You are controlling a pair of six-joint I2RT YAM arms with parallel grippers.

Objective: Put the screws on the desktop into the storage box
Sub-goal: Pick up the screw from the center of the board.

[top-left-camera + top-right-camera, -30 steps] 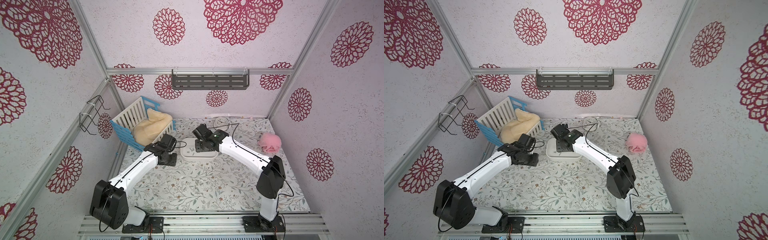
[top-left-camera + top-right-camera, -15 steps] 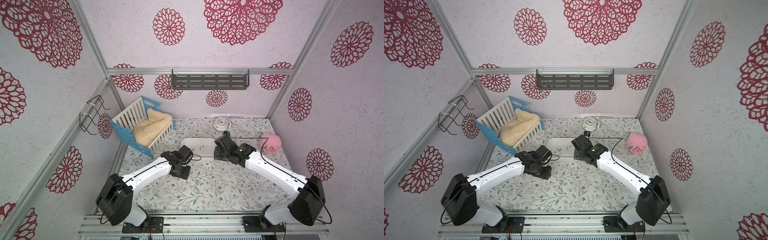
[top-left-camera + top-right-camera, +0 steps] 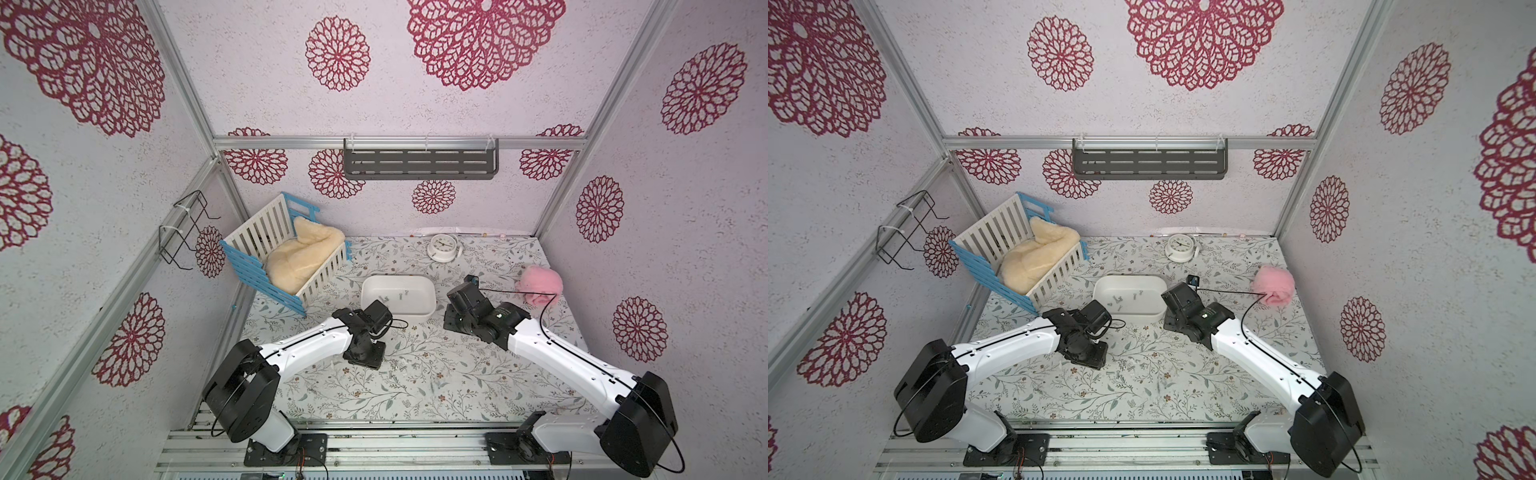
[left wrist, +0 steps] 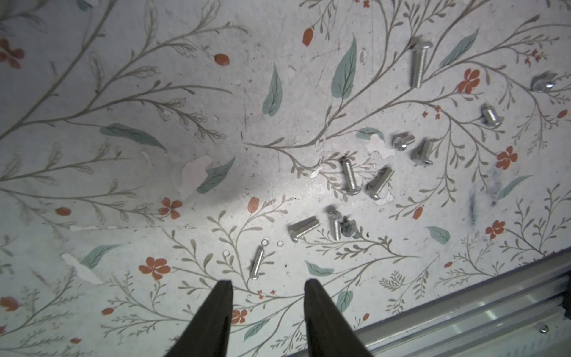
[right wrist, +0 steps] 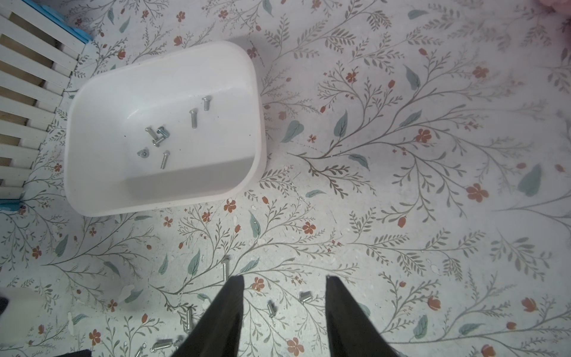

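Both my left arm (image 3: 305,343) and right arm (image 3: 561,359) are white shells between bulky black joints. A thin black cable (image 3: 498,291) trails each wrist; the fingers (image 4: 213,321) are tapered black wedges.

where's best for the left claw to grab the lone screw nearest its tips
Grip the lone screw across mid-shaft, coming straight down from above. It lies flat on the desktop, apart from the other screws, its length crosswise to the closing line of the open left claw, so one finger probably lands on each side.
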